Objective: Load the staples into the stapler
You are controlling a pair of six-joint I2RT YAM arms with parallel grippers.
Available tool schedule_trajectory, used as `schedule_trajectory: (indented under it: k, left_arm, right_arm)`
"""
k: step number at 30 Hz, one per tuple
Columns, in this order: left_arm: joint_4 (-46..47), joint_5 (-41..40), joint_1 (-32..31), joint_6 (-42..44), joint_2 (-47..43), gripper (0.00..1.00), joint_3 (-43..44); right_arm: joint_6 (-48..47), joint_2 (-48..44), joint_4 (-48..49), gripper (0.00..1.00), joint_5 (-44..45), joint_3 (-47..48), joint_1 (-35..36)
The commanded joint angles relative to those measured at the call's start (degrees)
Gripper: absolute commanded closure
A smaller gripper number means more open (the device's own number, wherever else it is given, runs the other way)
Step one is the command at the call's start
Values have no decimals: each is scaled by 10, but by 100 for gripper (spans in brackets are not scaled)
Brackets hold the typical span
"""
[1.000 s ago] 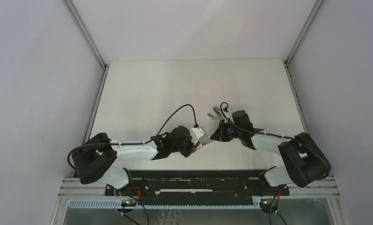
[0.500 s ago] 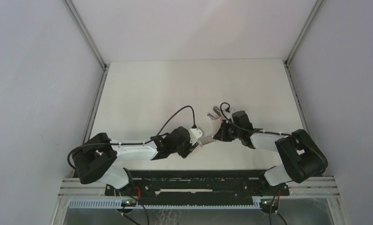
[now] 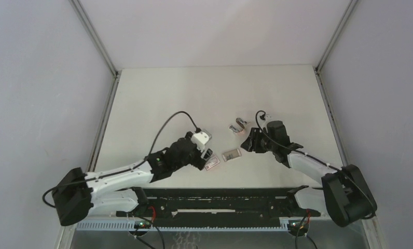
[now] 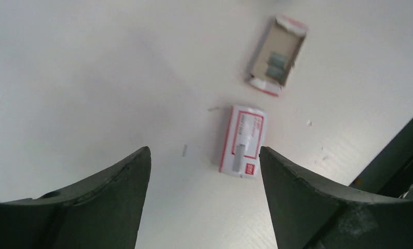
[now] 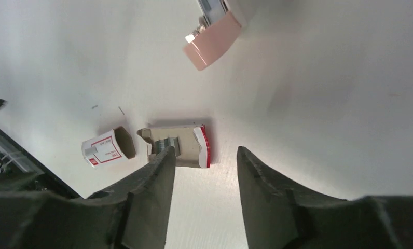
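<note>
Overhead, the staples (image 3: 232, 154) lie in their open tray (image 3: 226, 156) on the table (image 3: 157, 104) between the arms, with the tray's long axis running roughly 8 to 2 o'clock. The right gripper (image 3: 246, 145) is just beside it, the tray at its 8 o'clock. The left gripper (image 3: 206, 157) hovers by the white sleeve (image 3: 211, 165), with the tray off at its 3 o'clock. The stapler (image 3: 239, 126) lies apart, at 12 o'clock from the tray. From the left wrist, the jaws are spread wide and hold nothing; the sleeve lies ahead of the gap and the tray further off at 1 o'clock. From the right wrist, the jaws are likewise parted and empty. The tray lies crosswise, 9 to 3, at the left fingertip and offset toward 9 o'clock of the gap. The right arm looks nearer and better placed to reach the staples.
</note>
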Motion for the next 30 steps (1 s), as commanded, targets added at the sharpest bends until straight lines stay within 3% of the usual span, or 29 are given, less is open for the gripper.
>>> schedule_trajectory:
  k: [1, 6, 10, 13, 16, 22, 30]
  left_arm:
    - [-11, -21, 53, -58, -101, 18, 11]
    - [-107, 19, 164, -172, -191, 8, 72]
    - [-154, 177, 321, -246, -229, 6, 109]
    - [-174, 272, 431, -251, -241, 6, 118]
    - [-195, 289, 510, -233, -248, 6, 116]
    - [-223, 228, 558, -205, -296, 6, 112]
    - [-253, 150, 558, -177, -343, 6, 111]
  right_arm:
    - [-29, -75, -43, 51, 41, 4, 2]
    - [-32, -110, -103, 48, 125, 39, 65]
    - [-13, -94, -128, 48, 188, 67, 120]
    - [-4, -59, -130, 50, 223, 88, 162]
    - [4, -16, -135, 55, 243, 114, 190]
    - [14, 67, -140, 58, 272, 168, 232]
    - [24, 132, -161, 73, 309, 201, 243]
